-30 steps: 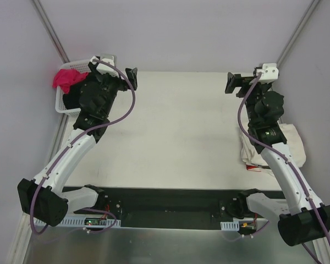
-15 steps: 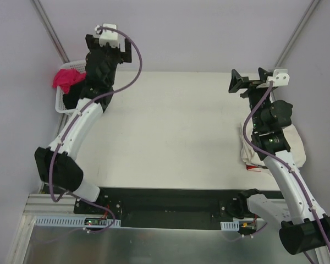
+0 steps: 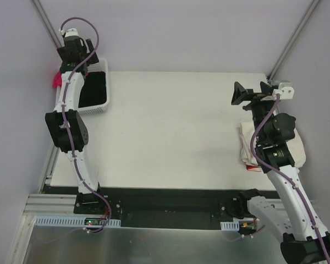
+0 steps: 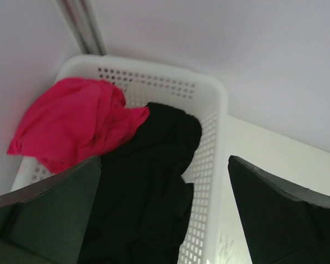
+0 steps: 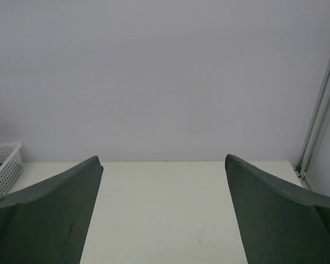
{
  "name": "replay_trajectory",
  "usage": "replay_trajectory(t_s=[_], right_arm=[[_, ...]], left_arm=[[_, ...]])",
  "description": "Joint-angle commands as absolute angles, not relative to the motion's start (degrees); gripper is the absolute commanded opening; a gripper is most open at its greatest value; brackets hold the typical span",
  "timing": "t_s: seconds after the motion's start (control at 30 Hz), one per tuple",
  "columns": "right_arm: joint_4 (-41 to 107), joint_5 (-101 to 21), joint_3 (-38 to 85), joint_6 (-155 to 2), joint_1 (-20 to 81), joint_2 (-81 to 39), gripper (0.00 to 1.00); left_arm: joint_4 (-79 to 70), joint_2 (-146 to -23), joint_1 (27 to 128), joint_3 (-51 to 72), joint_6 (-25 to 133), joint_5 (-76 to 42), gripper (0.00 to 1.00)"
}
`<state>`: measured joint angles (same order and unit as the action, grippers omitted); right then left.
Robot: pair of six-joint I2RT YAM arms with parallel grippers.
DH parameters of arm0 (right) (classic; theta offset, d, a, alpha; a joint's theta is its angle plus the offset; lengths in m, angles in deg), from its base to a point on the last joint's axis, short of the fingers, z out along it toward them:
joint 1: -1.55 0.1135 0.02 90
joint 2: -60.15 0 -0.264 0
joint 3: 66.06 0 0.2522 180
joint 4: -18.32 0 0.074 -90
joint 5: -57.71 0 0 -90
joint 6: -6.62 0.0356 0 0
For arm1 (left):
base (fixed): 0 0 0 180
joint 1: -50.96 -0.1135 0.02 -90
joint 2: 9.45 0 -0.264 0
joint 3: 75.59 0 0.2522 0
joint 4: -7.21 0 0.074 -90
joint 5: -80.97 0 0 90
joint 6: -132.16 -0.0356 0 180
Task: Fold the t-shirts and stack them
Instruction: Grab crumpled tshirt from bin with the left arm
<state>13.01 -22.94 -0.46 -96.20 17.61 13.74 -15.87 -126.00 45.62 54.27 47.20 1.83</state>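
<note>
A bright pink t-shirt [image 4: 71,124] and a black t-shirt [image 4: 154,176] lie crumpled in the white mesh basket [image 4: 221,110]. My left gripper [image 4: 165,181] is open and empty, held above the basket with the black t-shirt between its fingers. In the top view the left gripper [image 3: 76,54] is at the far left corner over the basket [image 3: 102,102], with the pink t-shirt [image 3: 56,80] beside the arm. Folded cream-white t-shirts [image 3: 298,147] lie at the right edge, partly hidden by the right arm. My right gripper [image 3: 243,94] is open and empty above the table, also in its wrist view [image 5: 164,187].
The basket stands in the table's far left corner against the wall; its corner shows in the right wrist view [image 5: 3,165]. Metal frame posts [image 3: 291,38] run up at both back corners. Walls close in on the left, back and right.
My left arm has stretched out, come down and swung left, from beside the basket to above its far left corner, uncovering the basket. My right gripper has shifted slightly right and nearer.
</note>
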Motion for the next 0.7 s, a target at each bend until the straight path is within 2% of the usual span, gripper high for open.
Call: replay_trajectory(t_s=[0.0,0.47,0.67], right_arm=[[13.4,-22.3,-3.0,-92.6,17.4,16.2,0.96],[15.6,-20.3,-7.3,-90.9,16.5,20.7,0.96],[15.9,-18.7,-8.3,-90.2,15.8,22.1,0.96]], left_arm=[[-19.8,-127.1,42.1,54.3,56.7,-1.1,0.99],[-19.6,-132.8,41.6,47.4,61.8,-1.2,0.99],[-19.5,-131.1,41.5,41.2,69.8,4.4,0.99]])
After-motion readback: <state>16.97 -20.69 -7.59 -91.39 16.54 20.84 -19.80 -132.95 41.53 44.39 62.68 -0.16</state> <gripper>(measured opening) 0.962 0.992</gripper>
